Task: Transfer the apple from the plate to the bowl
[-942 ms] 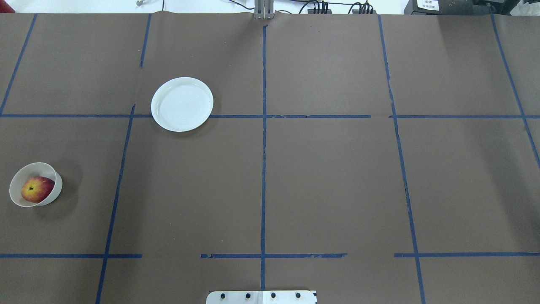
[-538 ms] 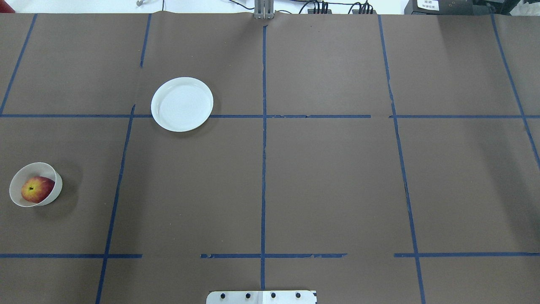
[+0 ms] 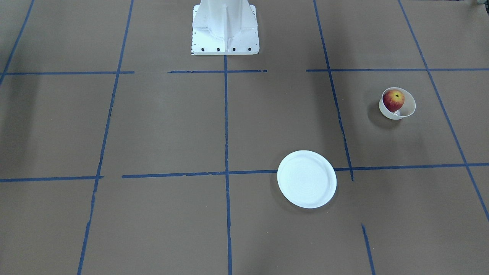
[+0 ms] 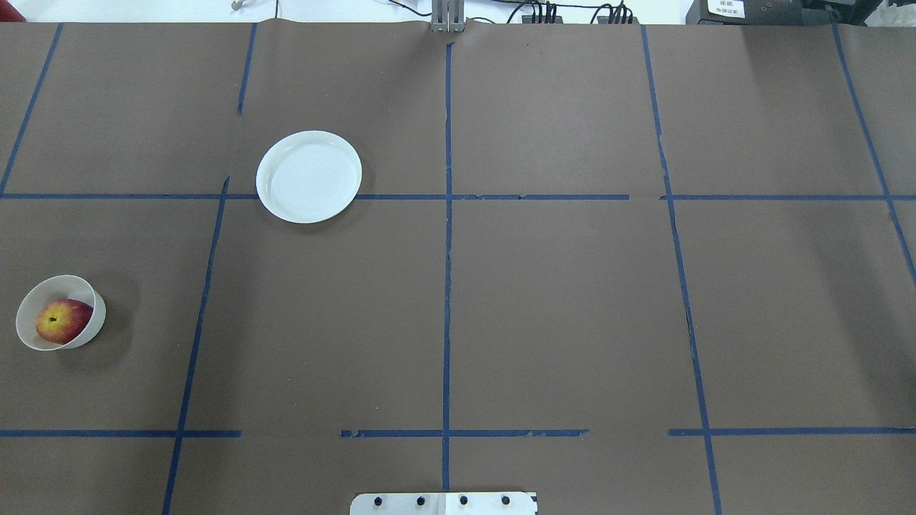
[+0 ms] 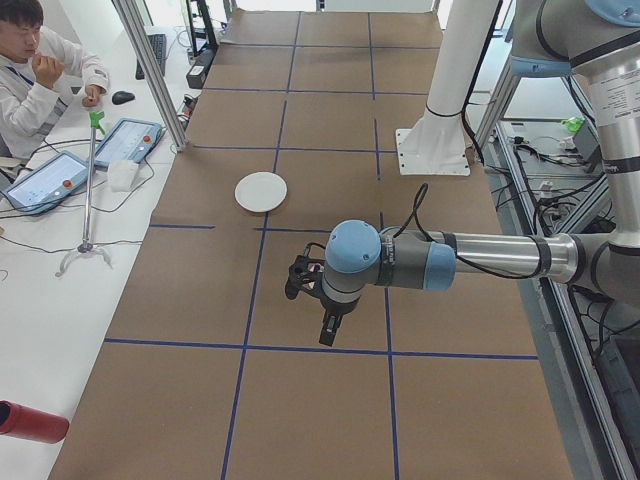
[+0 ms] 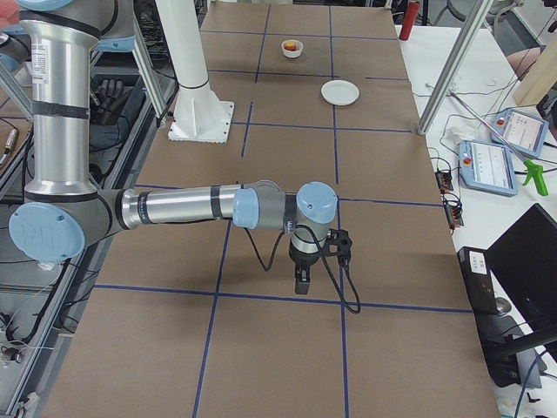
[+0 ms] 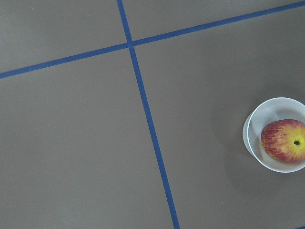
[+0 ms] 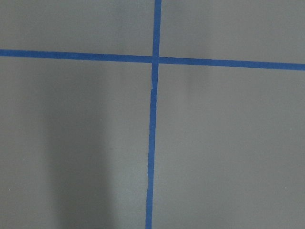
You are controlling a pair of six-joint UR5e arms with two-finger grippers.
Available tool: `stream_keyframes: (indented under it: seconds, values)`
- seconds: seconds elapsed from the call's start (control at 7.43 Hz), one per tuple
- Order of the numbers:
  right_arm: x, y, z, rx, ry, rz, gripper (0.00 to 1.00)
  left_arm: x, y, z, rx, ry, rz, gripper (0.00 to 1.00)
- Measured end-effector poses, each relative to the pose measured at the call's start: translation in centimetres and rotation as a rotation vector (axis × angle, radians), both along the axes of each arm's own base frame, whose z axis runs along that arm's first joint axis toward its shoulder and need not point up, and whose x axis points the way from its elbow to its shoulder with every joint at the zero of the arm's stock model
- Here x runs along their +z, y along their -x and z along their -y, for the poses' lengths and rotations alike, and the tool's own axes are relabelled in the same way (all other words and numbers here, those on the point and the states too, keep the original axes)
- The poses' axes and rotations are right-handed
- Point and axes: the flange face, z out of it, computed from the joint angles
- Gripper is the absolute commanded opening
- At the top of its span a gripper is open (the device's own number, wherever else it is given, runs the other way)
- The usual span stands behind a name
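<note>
The red and yellow apple [image 4: 63,321] lies in the small cream bowl [image 4: 28,322] at the table's left edge; both also show in the front view, apple [image 3: 393,100] in bowl [image 3: 407,109], and in the left wrist view, apple [image 7: 283,140] in bowl [image 7: 267,112]. The white plate [image 4: 309,176] is empty, farther back and to the right of the bowl. My left gripper [image 5: 328,328] and right gripper [image 6: 301,280] show only in the side views, high above the table; I cannot tell if they are open or shut. No fingers show in the wrist views.
The white robot base [image 3: 224,26] stands at the table's near-robot edge. Blue tape lines cross the brown table cover [image 4: 558,307]. An operator [image 5: 30,70] sits at a side desk with tablets [image 5: 125,140]. A red bottle [image 5: 30,420] lies there too.
</note>
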Motion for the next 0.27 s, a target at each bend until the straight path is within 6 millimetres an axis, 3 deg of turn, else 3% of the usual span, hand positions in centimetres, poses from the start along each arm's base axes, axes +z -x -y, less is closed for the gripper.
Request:
stream_keyframes:
  seconds: [0.27]
  values:
    - [-0.03, 0.0, 0.0, 0.0, -0.001, 0.0, 1.0, 0.55, -0.14, 0.0, 0.001, 0.014, -0.023, 1.0]
